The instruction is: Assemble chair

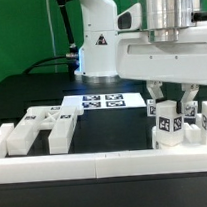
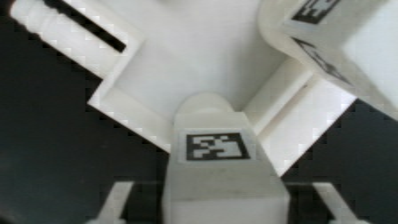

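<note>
chair parts [image 1: 200, 125], chunky white plastic blocks with black-and-white tags, stand just behind the long white border rail [image 1: 96, 164] at the near edge of the black desk [image 1: 21, 102], crowded together at the exterior view's right. the fingers [image 1: 156, 96] are clenched on one upright tagged block [image 1: 170, 122] there. a forked white chair piece [image 1: 48, 127] lies well apart to the left, bare desk between. farther back lies the marker board [image 1: 103, 99].
</note>
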`<state>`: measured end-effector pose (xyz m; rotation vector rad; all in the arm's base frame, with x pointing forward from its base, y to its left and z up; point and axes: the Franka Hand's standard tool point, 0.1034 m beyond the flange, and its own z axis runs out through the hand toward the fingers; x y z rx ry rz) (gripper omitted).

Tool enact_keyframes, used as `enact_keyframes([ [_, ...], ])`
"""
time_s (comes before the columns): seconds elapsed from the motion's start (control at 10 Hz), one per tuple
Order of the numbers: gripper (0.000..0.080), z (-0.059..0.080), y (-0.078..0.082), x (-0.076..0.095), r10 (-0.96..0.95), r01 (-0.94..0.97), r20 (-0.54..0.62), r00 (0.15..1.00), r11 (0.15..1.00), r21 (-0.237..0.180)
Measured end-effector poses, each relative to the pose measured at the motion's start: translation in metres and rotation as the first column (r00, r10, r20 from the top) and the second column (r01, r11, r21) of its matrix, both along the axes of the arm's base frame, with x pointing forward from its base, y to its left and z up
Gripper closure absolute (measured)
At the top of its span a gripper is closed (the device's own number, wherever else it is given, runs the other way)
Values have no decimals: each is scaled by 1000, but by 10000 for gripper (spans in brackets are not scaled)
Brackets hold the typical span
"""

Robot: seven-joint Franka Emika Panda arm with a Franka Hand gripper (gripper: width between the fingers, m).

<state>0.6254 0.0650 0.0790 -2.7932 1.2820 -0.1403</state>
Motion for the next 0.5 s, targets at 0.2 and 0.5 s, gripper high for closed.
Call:
enact_keyframes([
  [0.2,209,1,0,0,44,-44,-4,999,999,-4],
  [0.5,153,1,-5,1,339,-339,-5,941,940,-41],
])
